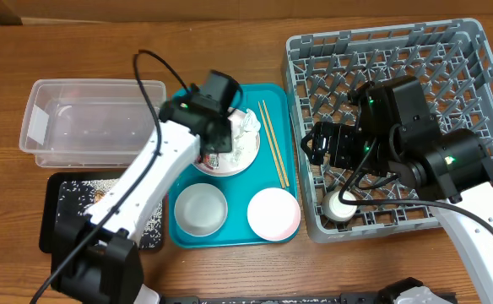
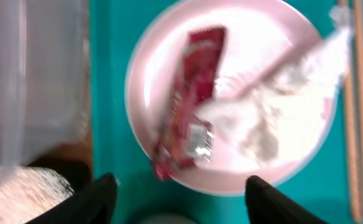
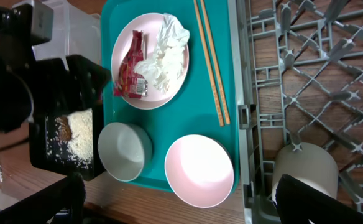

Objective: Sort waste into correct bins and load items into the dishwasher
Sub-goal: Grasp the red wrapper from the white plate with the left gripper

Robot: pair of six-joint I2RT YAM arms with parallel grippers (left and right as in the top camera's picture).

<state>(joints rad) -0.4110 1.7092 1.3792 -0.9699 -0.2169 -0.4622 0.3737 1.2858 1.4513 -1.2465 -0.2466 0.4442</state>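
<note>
A pink plate (image 1: 245, 154) on the teal tray (image 1: 268, 224) holds a red wrapper (image 2: 191, 99) and a crumpled white tissue (image 2: 275, 121). My left gripper (image 2: 178, 199) is open, moving well above the plate's left side. Wooden chopsticks (image 1: 273, 139), a grey bowl (image 1: 200, 209) and a pink bowl (image 1: 273, 212) lie on the tray. A beige cup (image 3: 306, 168) lies in the grey dishwasher rack (image 1: 415, 51). My right gripper (image 3: 181, 199) is open and empty, over the rack's left edge beside the cup.
A clear plastic bin (image 1: 90, 118) stands left of the tray. A black tray (image 1: 73, 211) with spilled rice sits below it at the front left. The wooden table edge runs close to the tray's front.
</note>
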